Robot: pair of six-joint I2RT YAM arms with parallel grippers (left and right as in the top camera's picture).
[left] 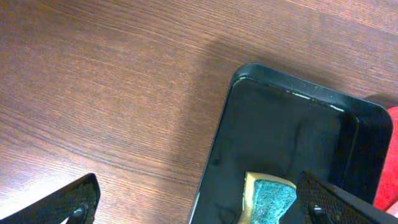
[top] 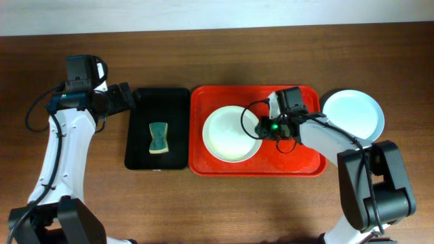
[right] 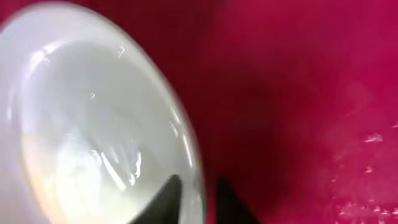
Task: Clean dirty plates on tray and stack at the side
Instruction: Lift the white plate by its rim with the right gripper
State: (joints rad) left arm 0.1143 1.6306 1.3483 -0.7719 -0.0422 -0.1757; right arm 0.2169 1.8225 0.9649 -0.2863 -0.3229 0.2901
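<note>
Overhead: the red tray (top: 203,163) holds one white plate (top: 227,135), a pale plate (top: 351,114) lies on the table (top: 224,210) beside it, and the black tray (top: 139,115) holds a sponge (top: 158,137). Left wrist: the left tool (left: 198,186) is wide open and empty. Right wrist: the right tool (right: 199,199) narrowly straddles the white plate's rim; whether it grips is unclear, so a lift may drop the plate.
</note>
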